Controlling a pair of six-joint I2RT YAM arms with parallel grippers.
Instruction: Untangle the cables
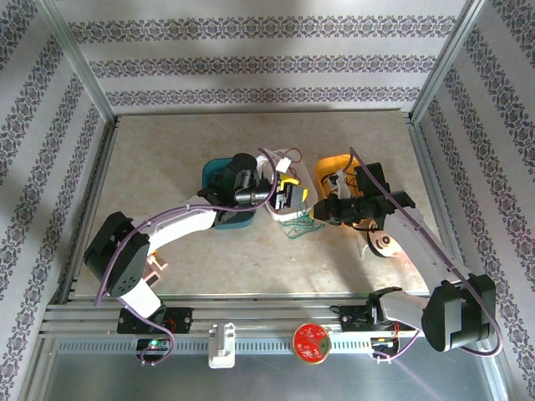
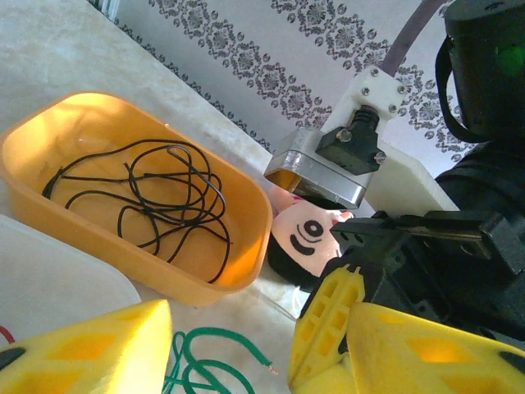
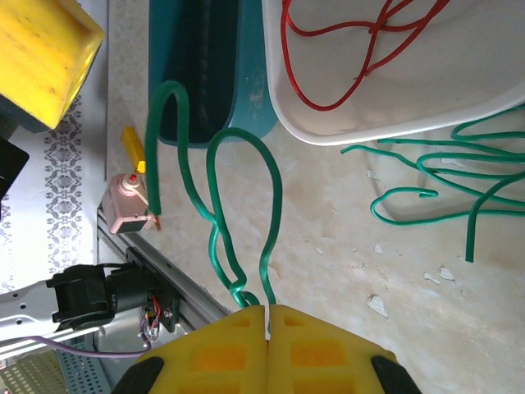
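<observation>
The green cable (image 3: pixel 238 189) rises in loose loops from my right gripper (image 3: pixel 267 316), which is shut on it well above the table. More green cable (image 3: pixel 443 180) lies on the table beside the white tray (image 3: pixel 459 107), which holds the red cable (image 3: pixel 361 49). The black cable (image 2: pixel 148 197) lies coiled in the yellow bin (image 2: pixel 246 213). My left gripper (image 2: pixel 221 361) hangs open over a green cable end (image 2: pixel 246 349), touching nothing. From above, the left gripper (image 1: pixel 292 200) and right gripper (image 1: pixel 322 210) face each other over the green cable (image 1: pixel 301 227).
A teal bin (image 1: pixel 224 180) sits left of the white tray (image 1: pixel 273 210), under the left wrist. A plush face (image 2: pixel 308 234) lies by the yellow bin. A red disc (image 1: pixel 311 342) and a white block (image 1: pixel 222 347) rest on the front rail.
</observation>
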